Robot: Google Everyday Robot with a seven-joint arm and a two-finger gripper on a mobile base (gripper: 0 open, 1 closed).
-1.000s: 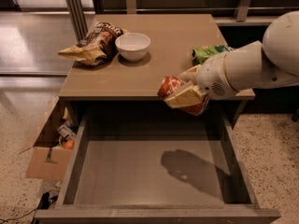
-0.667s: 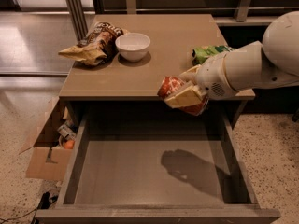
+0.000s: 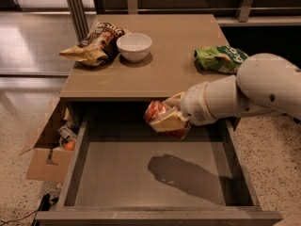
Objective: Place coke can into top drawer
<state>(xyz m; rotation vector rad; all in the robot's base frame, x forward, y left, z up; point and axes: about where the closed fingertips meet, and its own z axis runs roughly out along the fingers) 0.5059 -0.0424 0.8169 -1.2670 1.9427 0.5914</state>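
Note:
The coke can [image 3: 156,113], red-orange with a silver end, is held on its side by my gripper [image 3: 169,117], which is shut on it. The white arm comes in from the right. The can hangs in the air over the back middle of the open top drawer [image 3: 117,173], just in front of the cabinet top's front edge. The drawer is pulled out, grey-brown, with a bare bottom; the arm's shadow lies on it.
On the cabinet top [image 3: 160,74] stand a white bowl [image 3: 134,46], a brown-yellow chip bag [image 3: 94,44] at the left and a green chip bag [image 3: 221,58] at the right. A cardboard box [image 3: 47,149] with clutter stands on the floor at the left.
My gripper with the coke can has moved lower and a little to the left, from the level of the cabinet top's edge to in front of it, over the drawer.

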